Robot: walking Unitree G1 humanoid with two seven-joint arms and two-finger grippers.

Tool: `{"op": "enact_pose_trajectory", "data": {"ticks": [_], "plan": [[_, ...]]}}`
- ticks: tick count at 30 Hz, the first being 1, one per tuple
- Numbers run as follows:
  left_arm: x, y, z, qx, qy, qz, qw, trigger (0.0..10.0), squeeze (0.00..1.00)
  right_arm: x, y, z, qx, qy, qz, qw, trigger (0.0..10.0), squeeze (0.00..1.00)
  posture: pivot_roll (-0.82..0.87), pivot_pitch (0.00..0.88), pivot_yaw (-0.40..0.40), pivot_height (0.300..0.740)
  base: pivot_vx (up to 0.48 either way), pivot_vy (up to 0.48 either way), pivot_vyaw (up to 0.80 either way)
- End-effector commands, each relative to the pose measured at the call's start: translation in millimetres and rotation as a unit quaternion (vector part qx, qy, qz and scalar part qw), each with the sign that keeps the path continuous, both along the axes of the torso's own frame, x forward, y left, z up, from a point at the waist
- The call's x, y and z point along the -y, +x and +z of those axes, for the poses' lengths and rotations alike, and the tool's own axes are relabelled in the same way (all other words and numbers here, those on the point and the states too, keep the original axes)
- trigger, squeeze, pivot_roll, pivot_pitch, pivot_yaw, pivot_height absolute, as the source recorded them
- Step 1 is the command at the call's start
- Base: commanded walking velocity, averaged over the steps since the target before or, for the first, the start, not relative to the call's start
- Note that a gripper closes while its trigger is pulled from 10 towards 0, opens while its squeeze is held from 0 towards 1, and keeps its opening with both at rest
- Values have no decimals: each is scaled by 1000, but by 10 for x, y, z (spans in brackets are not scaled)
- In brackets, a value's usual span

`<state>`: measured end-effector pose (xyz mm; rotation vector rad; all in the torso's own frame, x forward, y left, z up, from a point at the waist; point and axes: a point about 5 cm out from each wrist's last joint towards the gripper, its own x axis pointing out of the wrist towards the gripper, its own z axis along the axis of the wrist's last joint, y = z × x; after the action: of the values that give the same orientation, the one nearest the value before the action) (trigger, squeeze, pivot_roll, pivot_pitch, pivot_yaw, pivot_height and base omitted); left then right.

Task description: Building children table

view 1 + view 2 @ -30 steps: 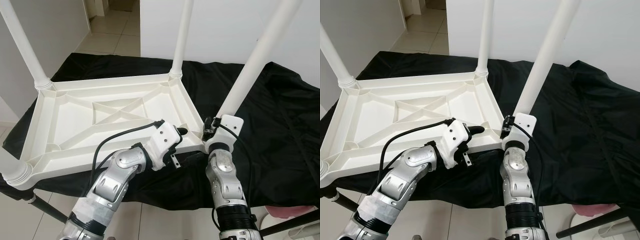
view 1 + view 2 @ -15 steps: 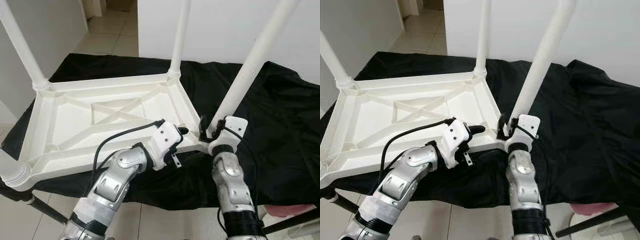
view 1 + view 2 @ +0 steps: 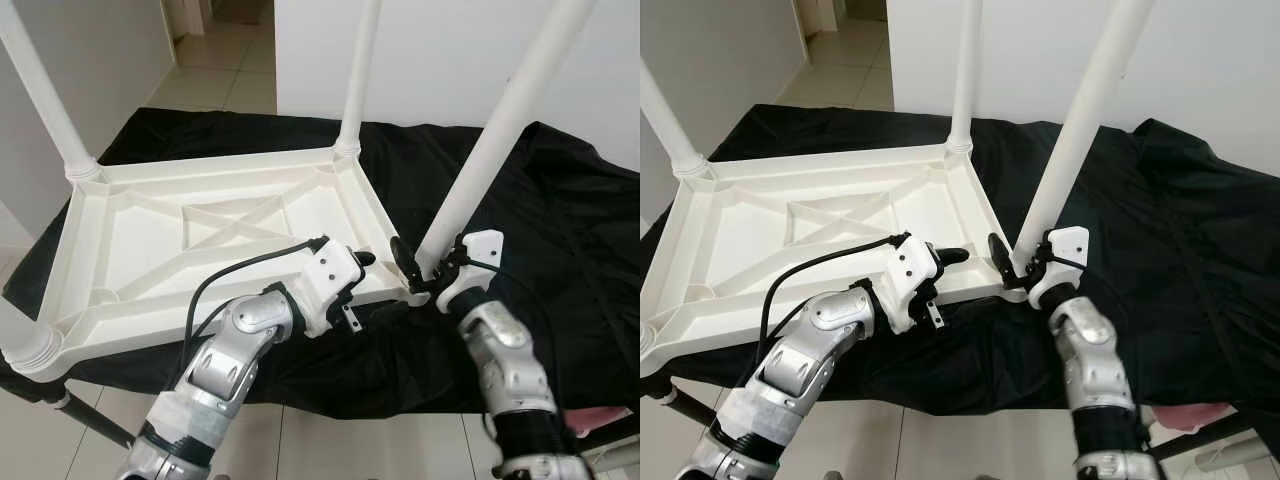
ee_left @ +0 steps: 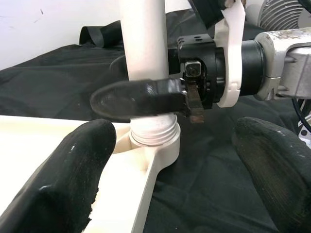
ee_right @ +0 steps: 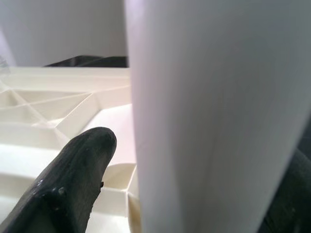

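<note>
The upturned white plastic children's table (image 3: 200,230) lies on a black cloth (image 3: 560,230). Its near-right white tubular leg (image 3: 480,170) stands in its threaded corner socket. The right gripper (image 4: 160,104) straddles the leg base, fingers spread, not clamped. The left gripper (image 4: 170,179) rests spread at the table rim. Likely step: screwing this leg; next, close and twist

The upturned table top (image 3: 200,225) is plain cream-white plastic, and its legs (image 3: 500,140) are the same white. Under it lies a solid black cloth (image 3: 560,250). The arms are silver with white wrist housings; the left gripper (image 3: 367,262) and right gripper (image 3: 410,262) have matte black fingers. Floor tiles (image 3: 215,85) are pale beige.
</note>
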<state>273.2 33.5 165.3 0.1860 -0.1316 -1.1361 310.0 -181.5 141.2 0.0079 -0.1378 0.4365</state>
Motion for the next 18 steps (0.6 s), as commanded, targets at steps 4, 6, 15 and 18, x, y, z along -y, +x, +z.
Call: {"op": "enact_pose_trajectory", "data": {"ticks": [4,6,15,18], "plan": [[3,45,-9,8,3,28,1000,10000,0,4,69,-59,-12,-30,49,998,10000,0,-32,0,-27,740,0,0,0],[4,48,-6,9,3,29,1000,10000,0,21,94,-62,-16,-29,55,998,10000,0,-28,0,-26,740,0,0,0],[-2,64,14,15,3,32,999,10000,0,83,153,-154,-34,-51,90,994,0,0,-11,0,-28,740,0,0,0],[-2,64,14,15,3,32,999,10000,0,83,153,-154,-34,-51,90,994,0,0,-11,0,-28,740,0,0,0]]}}
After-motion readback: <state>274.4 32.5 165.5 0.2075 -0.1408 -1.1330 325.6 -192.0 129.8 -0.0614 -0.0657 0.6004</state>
